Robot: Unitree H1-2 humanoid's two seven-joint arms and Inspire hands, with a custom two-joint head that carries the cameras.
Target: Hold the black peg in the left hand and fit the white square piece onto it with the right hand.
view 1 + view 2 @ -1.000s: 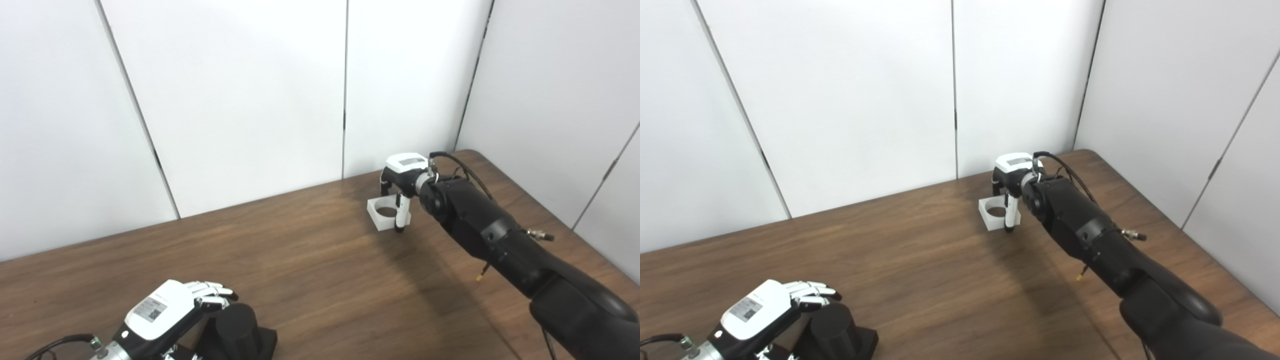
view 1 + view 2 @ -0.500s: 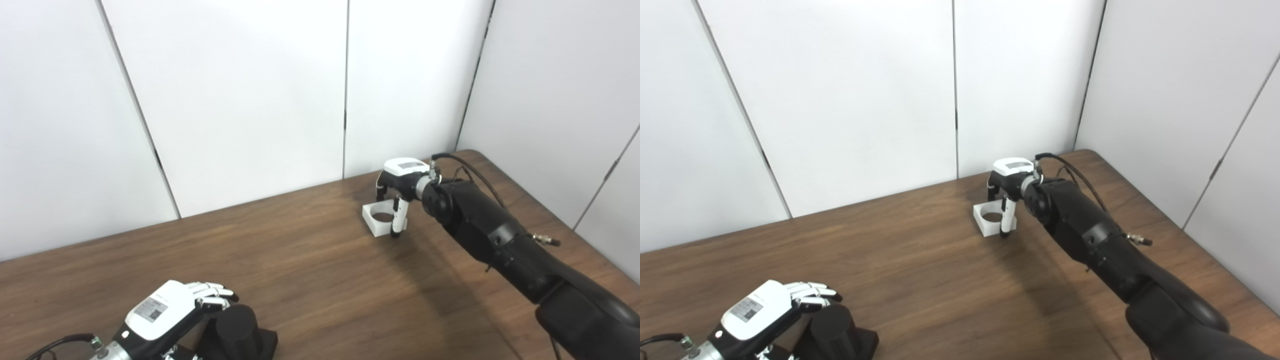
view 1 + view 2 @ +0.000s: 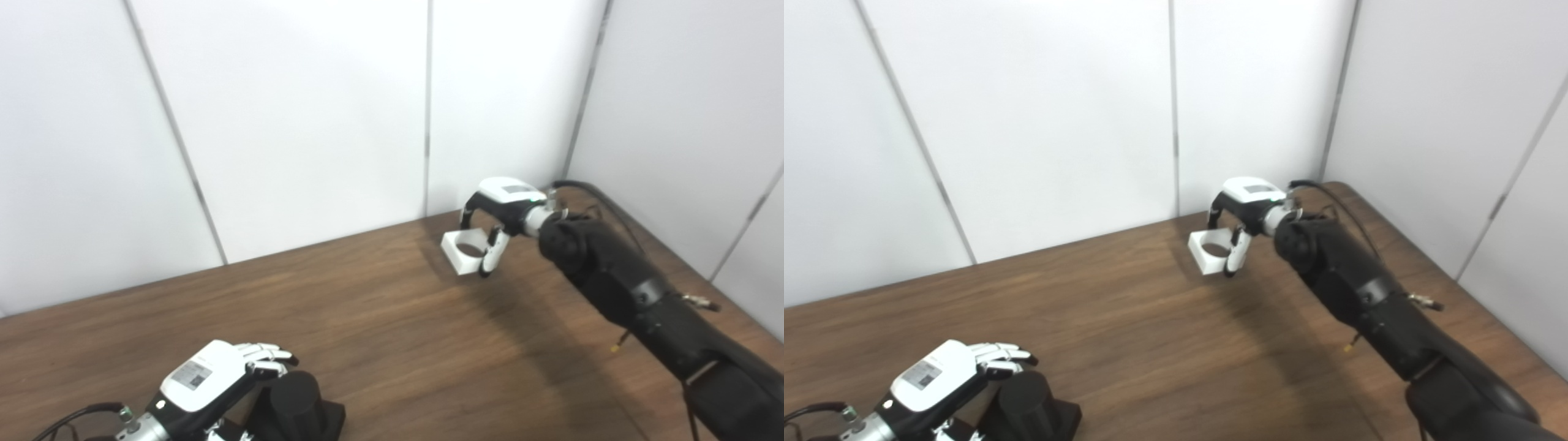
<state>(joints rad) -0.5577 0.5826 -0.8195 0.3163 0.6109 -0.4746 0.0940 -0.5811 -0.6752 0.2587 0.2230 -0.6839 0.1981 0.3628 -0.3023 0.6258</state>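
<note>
The black peg, a short cylinder on a black square base, stands at the table's near left edge. My left hand lies against its left side with its fingers curled round the far side near the top; the thumb is hidden. The white square piece, with a round hole through it, is at the far right. My right hand is shut on it, fingers on its far side and thumb on its near right corner. The piece hangs tilted a little above the table. Both also show in the right eye view: peg, piece.
The brown wooden table ends at white wall panels at the back and right. My black right arm stretches across the table's right side, with a cable looping off its wrist.
My right hand has closed on the white piece and lifted it off the table, tilting it. The left hand and peg have not moved. The view has shifted slightly.
</note>
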